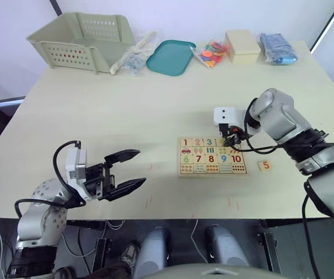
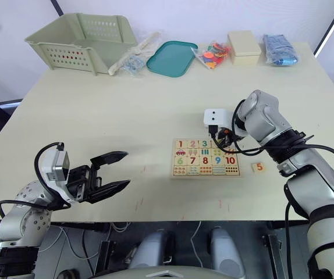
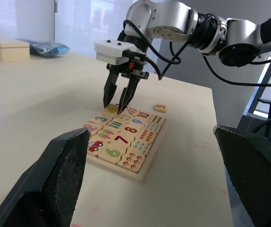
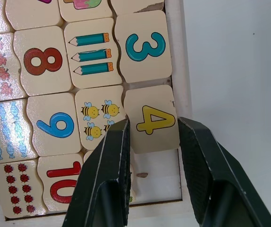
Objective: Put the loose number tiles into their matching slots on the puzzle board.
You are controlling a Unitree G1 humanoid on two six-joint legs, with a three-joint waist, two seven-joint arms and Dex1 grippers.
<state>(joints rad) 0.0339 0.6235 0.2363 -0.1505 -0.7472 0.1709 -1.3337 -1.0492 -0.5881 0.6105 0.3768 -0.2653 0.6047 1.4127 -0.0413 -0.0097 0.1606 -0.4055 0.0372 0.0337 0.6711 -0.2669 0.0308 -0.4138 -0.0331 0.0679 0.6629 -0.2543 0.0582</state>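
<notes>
The puzzle board (image 1: 213,167) lies right of the table's middle. Tiles 1, 2 and 3 sit in its top-row slots. My right gripper (image 1: 230,140) points down over the fourth slot, its fingers (image 4: 112,161) closed against both sides of the yellow 4 tile (image 4: 150,119), which rests in that slot. The last slot (image 4: 154,177) beside it is bare. The loose 5 tile (image 1: 264,165) lies on the table just right of the board. My left gripper (image 1: 142,167) hovers open and holds nothing, near the front edge, well left of the board.
Along the far edge stand a pale green basket (image 1: 82,40), a clear plastic bag (image 1: 133,57), a teal tray (image 1: 170,57), a bag of colourful pieces (image 1: 210,53), a light box (image 1: 242,45) and a blue packet (image 1: 277,47).
</notes>
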